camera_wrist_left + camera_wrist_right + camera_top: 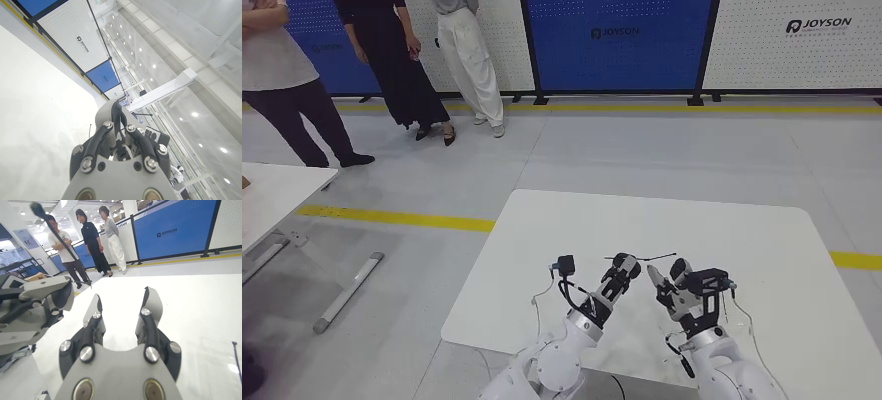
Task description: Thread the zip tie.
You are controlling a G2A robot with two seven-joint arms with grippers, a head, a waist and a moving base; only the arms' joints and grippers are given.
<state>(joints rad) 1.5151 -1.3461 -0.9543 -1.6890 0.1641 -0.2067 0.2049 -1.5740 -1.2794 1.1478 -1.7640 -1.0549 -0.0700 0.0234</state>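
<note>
My left gripper is clenched on the zip tie, low in the centre of the top view, above the white table. My right gripper, just beside it, is spread wide and holds nothing. A second zip tie lies flat on the table.

A white table carries a thin black zip tie lying flat.

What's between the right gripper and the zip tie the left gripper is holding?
Nothing; the right wrist view shows only bare white table between right gripper and zip tie.
</note>
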